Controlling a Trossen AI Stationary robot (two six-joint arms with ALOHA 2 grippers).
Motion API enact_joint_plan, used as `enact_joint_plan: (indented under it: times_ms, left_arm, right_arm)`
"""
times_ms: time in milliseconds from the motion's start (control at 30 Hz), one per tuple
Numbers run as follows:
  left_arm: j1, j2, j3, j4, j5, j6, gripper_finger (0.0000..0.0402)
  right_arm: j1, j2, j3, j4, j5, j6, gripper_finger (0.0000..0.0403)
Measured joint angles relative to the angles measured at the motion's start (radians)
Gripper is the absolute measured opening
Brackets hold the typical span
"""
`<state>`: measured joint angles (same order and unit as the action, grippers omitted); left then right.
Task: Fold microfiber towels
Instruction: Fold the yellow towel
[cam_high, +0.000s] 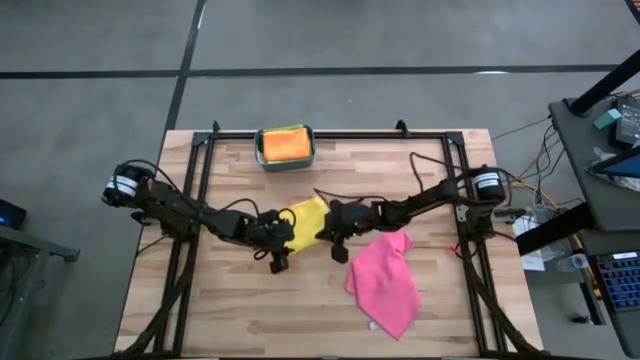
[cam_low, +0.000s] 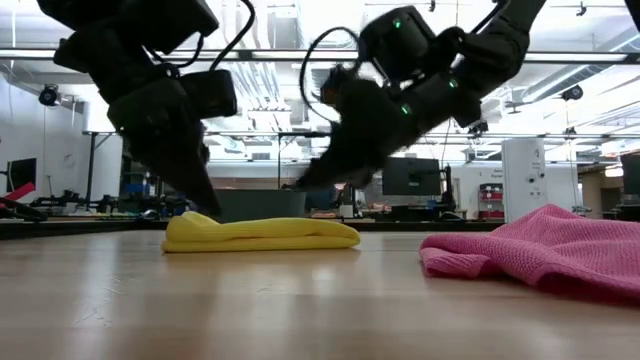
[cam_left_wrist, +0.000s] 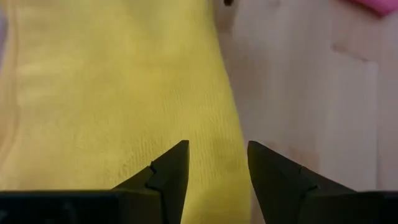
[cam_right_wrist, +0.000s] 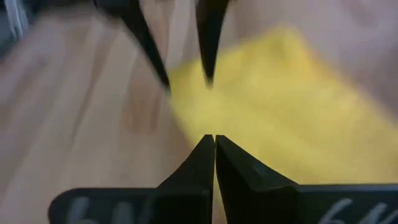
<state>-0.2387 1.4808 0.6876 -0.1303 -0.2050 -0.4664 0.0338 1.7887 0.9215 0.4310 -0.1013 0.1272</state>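
The left pincer (cam_left_wrist: 217, 163) is held parted over the folded yellow towel (cam_high: 303, 222). The right pincer (cam_right_wrist: 214, 144) is clenched empty — the pink towel (cam_high: 385, 280) lies crumpled nearby.

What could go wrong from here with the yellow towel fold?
1. The left gripper stands open over the yellow towel near its edge; closing there could pinch only the top layer and undo the fold.
2. The right gripper is shut, very near the left gripper's fingers; the two could collide over the towel.
3. The pink towel lies crumpled close beside the right arm; a sweep could drag it.
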Motion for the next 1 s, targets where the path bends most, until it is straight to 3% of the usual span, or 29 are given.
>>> enact_joint_plan:
  times_ms: [300, 500, 833, 1000]
  left_arm:
    - [-0.012, 0.047, -0.053, -0.01, -0.003, -0.043, 0.0148]
    - [-0.012, 0.04, -0.051, -0.034, -0.009, -0.048, 0.0148]
    - [-0.012, 0.027, -0.052, -0.042, -0.037, -0.051, 0.0148]
    - [-0.012, 0.027, -0.053, -0.038, -0.039, -0.051, 0.0148]
  right_arm:
    - [0.006, 0.023, -0.002, -0.234, 0.053, 0.032, 0.0009]
    - [0.013, 0.001, -0.002, -0.276, 0.049, 0.036, 0.0009]
    - [0.018, 0.029, 0.008, 0.068, 0.049, 0.032, 0.0009]
    - [0.008, 0.083, 0.009, 0.111, 0.049, 0.032, 0.0009]
